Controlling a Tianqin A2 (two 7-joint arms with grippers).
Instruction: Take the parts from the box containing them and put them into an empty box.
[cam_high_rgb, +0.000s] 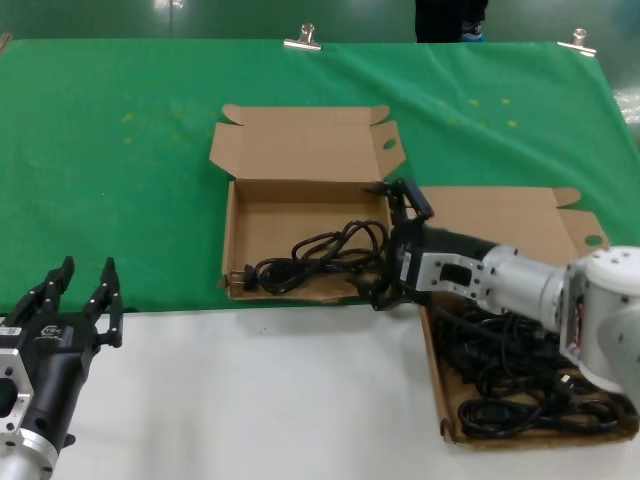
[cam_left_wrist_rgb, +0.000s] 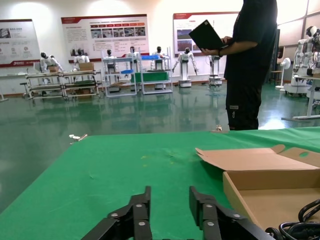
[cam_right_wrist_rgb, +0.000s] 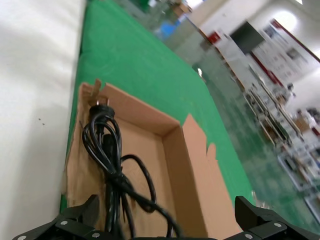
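The middle cardboard box (cam_high_rgb: 232, 235), with small ear tabs and one narrow holed wing, holds one coiled black power cord (cam_high_rgb: 320, 255). My right gripper (cam_high_rgb: 387, 243) is open wide over this box's right wall, and the cord (cam_right_wrist_rgb: 107, 150) lies on the box floor (cam_right_wrist_rgb: 172, 165) between and below its spread jaws. The right cardboard box (cam_high_rgb: 500, 215) lies under my right arm and holds several tangled black cords (cam_high_rgb: 520, 390). My left gripper (cam_high_rgb: 85, 288) is open and empty at the near left, also shown in the left wrist view (cam_left_wrist_rgb: 170, 200).
A green cloth (cam_high_rgb: 110, 170) covers the far table, held by binder clips (cam_high_rgb: 303, 40). The near table surface (cam_high_rgb: 250, 400) is white. A person (cam_left_wrist_rgb: 250, 65) stands beyond the table's far edge. The middle box (cam_left_wrist_rgb: 265, 200) lies to the right of my left gripper.
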